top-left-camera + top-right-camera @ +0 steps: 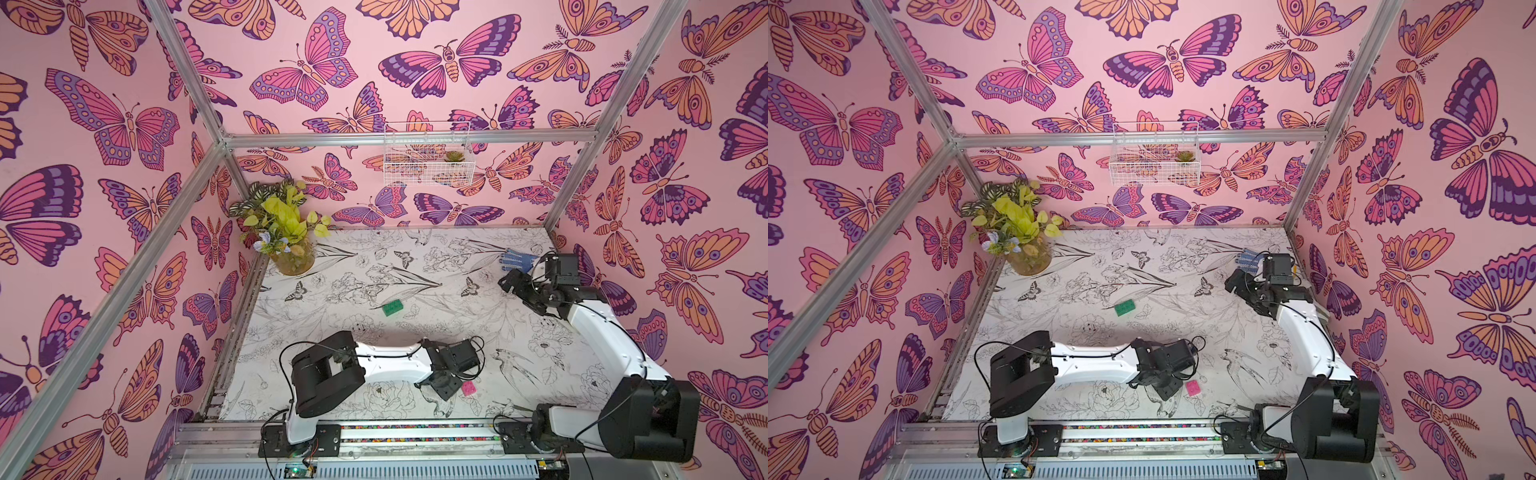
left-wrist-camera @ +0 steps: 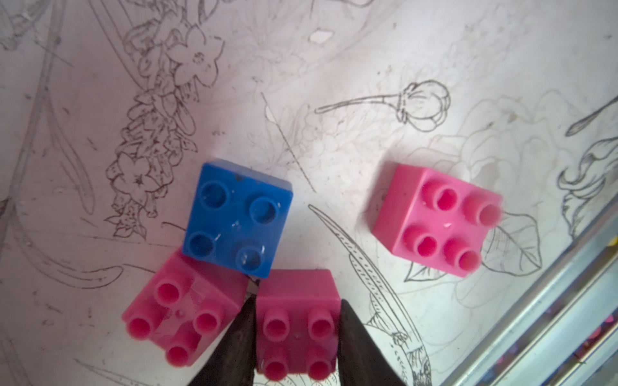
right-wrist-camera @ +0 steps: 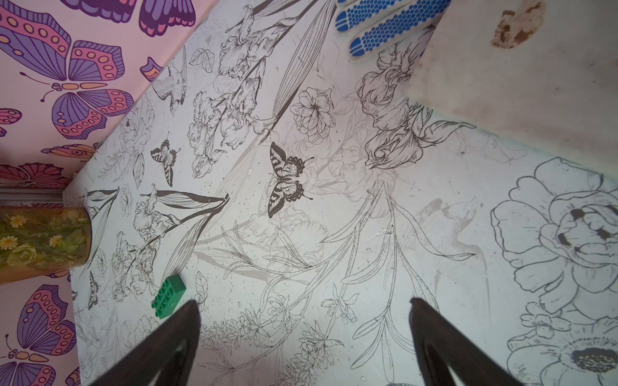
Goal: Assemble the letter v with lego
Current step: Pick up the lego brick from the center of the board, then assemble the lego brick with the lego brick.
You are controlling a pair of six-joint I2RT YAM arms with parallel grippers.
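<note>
Lego lies in both top views: the long green brick (image 1: 392, 308) mid-table, a loose pink brick (image 1: 468, 388) just beside the left gripper (image 1: 453, 387), and a dotted glove (image 1: 515, 259) by the right gripper (image 1: 505, 282). Left wrist: tapered dark fingers (image 2: 354, 334) clamp a studded pink square (image 2: 297, 320), with the glossy blue square (image 2: 237, 224) and a second pink square (image 2: 180, 320) crowding it. Right wrist: the claw gapes wide, empty, over the flower-printed table (image 3: 434, 234).

No readable text, label, brand or number in any view, blue brick (image 2: 236, 219) and pink bricks (image 2: 434, 220) without legible marks
</note>
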